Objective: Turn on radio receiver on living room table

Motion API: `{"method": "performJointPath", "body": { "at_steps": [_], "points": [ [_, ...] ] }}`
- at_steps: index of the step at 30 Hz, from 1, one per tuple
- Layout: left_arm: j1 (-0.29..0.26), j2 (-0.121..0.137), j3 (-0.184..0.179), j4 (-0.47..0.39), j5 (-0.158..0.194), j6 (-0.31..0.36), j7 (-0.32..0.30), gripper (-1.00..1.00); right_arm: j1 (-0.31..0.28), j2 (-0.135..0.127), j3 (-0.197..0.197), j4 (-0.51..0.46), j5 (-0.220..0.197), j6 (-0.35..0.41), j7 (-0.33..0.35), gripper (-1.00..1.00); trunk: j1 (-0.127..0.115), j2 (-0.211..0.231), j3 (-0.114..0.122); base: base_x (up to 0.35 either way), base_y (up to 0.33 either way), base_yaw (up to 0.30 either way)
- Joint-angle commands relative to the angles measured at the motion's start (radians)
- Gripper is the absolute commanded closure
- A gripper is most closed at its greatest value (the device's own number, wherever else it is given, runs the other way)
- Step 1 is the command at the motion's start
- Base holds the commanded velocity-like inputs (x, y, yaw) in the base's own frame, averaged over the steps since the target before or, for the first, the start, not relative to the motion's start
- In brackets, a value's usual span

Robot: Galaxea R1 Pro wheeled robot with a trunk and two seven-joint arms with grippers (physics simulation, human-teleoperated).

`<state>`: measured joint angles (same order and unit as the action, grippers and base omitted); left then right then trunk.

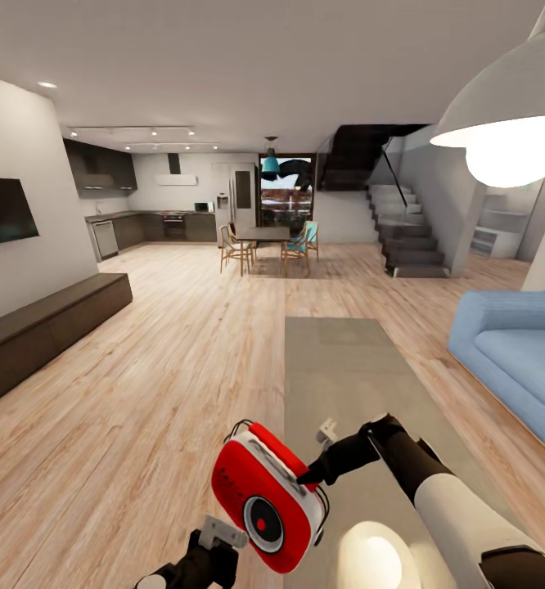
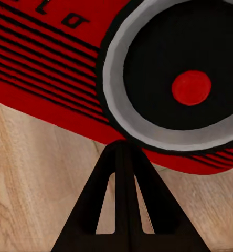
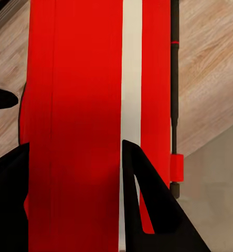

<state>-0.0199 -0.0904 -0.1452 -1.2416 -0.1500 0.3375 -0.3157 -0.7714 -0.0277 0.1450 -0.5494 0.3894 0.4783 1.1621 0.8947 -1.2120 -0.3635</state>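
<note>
Two grippers attend the radio receiver (image 1: 266,496), which is lifted clear of the table (image 1: 346,368), tilted, beside that table's near left edge and over the wood floor (image 1: 141,393). From the table side the right gripper (image 1: 312,476) clamps the red body across its thickness; in the right wrist view its fingers (image 3: 148,194) straddle the casing and its white stripe, with the thin handle (image 3: 173,105) running along the far edge. Below the radio the left gripper (image 1: 215,536) has its fingers pressed together, their tip (image 2: 123,149) at or just short of the lower rim beneath the round dial (image 2: 174,79) with its red centre. The shell looks rigid, smooth and light, so it should hold firm under a press but could slip or twist between the pads. Holding across the flat sides seems sounder than by the slender handle, which leaves the dial free for a poke.
</note>
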Motion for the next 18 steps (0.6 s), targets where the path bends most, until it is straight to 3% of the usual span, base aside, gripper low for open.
{"method": "performJointPath", "body": {
  "at_steps": [1,5,8,18],
  "points": [
    [0.000,0.000,-0.016,0.001,0.000,0.000,0.000,1.00,0.000,0.000,-0.002,0.002,-0.004,0.000,0.002,1.00,0.000,0.000,0.000,0.000,0.000,0.000],
    [0.000,-0.001,-0.085,0.018,0.000,0.000,0.000,1.00,0.000,0.003,-0.002,0.007,-0.005,-0.005,0.004,1.00,0.000,0.000,0.000,0.000,0.000,0.000],
    [0.000,0.000,-0.103,0.026,-0.001,-0.001,0.000,1.00,0.000,0.005,-0.001,0.017,-0.007,-0.006,0.016,1.00,0.000,0.000,0.000,0.000,0.000,0.000],
    [-0.001,0.000,-0.105,0.019,-0.003,-0.007,0.001,1.00,0.000,0.008,-0.001,0.035,-0.006,-0.004,0.093,1.00,0.000,0.000,0.000,0.000,0.000,0.000]
  ]
}}
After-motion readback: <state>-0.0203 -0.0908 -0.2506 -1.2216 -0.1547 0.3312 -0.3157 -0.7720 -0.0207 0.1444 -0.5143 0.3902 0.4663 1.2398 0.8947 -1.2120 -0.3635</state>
